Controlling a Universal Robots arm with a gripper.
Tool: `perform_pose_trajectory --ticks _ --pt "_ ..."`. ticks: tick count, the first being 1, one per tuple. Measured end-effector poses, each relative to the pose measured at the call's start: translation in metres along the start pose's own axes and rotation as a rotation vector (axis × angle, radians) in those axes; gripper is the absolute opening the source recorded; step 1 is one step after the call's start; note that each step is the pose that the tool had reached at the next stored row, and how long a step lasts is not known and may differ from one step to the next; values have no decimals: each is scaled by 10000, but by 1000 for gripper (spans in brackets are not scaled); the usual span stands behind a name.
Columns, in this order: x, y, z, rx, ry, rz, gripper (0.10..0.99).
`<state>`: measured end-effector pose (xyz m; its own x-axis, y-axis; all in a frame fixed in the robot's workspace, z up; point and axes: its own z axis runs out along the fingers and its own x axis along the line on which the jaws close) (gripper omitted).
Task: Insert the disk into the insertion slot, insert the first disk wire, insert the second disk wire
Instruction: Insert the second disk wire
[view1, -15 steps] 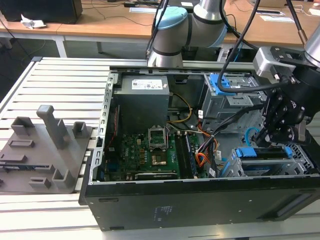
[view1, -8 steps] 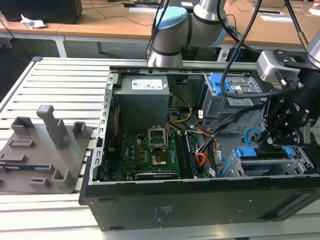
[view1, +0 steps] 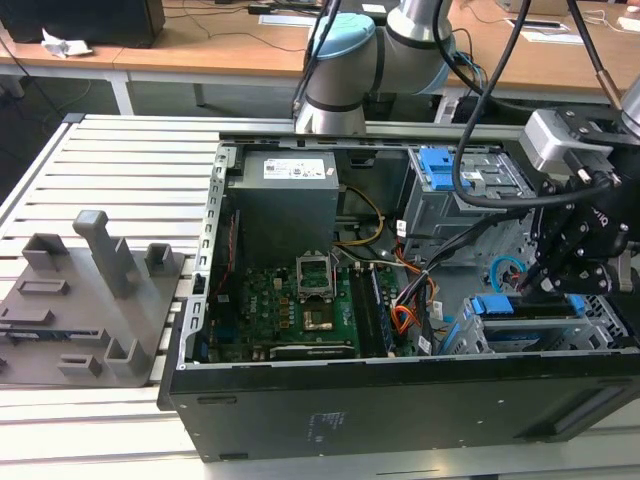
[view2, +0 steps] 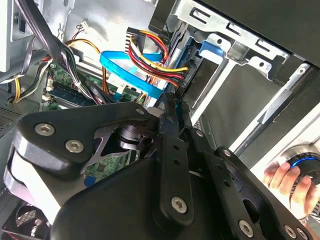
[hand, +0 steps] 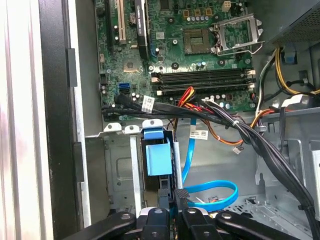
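Case: black open desktop computer case (view1: 400, 400), lying on its side on the ribbed grey counter (view1: 120, 160), green motherboard (view1: 290, 300) exposed.
Disk: silver hard drive in its bright blue plastic carrier frame (view1: 525, 307), already seated in the grey perforated sheet-metal insertion slot (view1: 610, 325) at the exterior view's right; the carrier's blue end (hand: 159, 157) faces the first wrist view.
Wires: flat light-blue data cable (hand: 212, 192), looped on the case floor beside the bay; a red, yellow and black power bundle (view2: 150, 57) hangs close above it in the second wrist view.
Gripper: black linkage gripper (hand: 175, 207), down inside the case at the open end of the bay.
Gripper state: fingers drawn close together on a small black connector (hand: 181, 193) at the end of the light-blue cable; it looks clamped on it, though the contact itself is partly hidden.
Step in hand: judged to be the first disk wire, with the disk insertion done.
Doing it well: keep the connector square to the drive's port, press straight along the bay axis, and keep the cable loop and the black wire harness (hand: 260, 145) from snagging.
Bystander: a hand (view2: 285, 180) at the edge of the second wrist view.
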<state>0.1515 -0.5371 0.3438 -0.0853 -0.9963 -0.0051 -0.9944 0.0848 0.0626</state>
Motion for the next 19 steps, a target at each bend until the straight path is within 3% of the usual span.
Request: perform_pose_trajectory --ticks 19 --pt "11 -7 62 -1 -9 -3 176"
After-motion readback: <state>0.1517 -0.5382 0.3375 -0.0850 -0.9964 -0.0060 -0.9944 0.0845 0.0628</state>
